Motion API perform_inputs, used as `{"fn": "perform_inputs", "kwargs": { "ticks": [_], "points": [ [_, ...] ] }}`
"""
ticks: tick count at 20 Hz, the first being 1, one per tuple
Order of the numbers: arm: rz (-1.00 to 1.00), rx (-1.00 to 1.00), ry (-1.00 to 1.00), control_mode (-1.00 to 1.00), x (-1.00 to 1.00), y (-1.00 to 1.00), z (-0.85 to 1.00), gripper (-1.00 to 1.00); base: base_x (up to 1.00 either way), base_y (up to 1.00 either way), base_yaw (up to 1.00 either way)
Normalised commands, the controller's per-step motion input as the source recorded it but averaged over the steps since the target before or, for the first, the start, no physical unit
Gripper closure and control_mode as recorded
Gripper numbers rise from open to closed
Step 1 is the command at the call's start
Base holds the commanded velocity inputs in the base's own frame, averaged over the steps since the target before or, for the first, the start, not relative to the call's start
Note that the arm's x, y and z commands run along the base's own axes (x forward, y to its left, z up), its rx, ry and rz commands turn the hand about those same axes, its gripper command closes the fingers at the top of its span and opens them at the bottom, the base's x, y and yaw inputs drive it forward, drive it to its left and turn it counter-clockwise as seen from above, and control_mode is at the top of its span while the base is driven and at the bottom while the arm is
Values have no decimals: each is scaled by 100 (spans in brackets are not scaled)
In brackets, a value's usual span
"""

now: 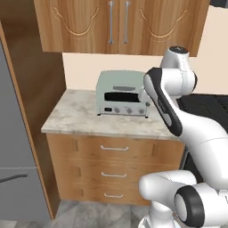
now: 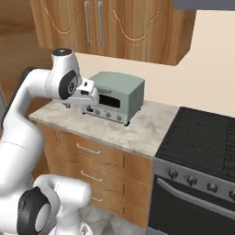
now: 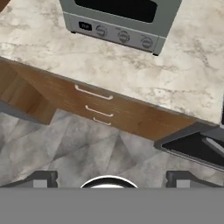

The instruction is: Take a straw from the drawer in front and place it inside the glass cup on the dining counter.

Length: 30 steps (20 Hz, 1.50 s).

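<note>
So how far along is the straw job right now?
Nothing looks done yet. The pincer is open and empty, held high over the floor in front of the small marbled counter with the toaster oven. The stacked drawers below it are all closed. Still left: finding the straw drawer, opening it, taking a straw, and putting it into the glass cup.

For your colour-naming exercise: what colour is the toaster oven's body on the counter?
Pale grey-green, with a dark window; the toaster oven shows best in the right base view.
</note>
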Motion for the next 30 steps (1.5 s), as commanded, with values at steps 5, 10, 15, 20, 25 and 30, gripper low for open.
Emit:
{"fn": "perform_inputs", "kwargs": {
  "ticks": [5,10,15,20,25,30],
  "points": [
    [0,0,0,100,0,0,0,-100,-15,-73,42],
    [0,0,0,100,0,0,0,-100,-1,-61,42],
    [0,0,0,100,0,0,0,-100,16,-51,38],
    [0,0,0,100,0,0,0,-100,7,-56,37],
    [0,0,0,100,0,0,0,-100,2,-51,35],
    [0,0,0,100,0,0,0,-100,0,-47,30]
  ]
}}
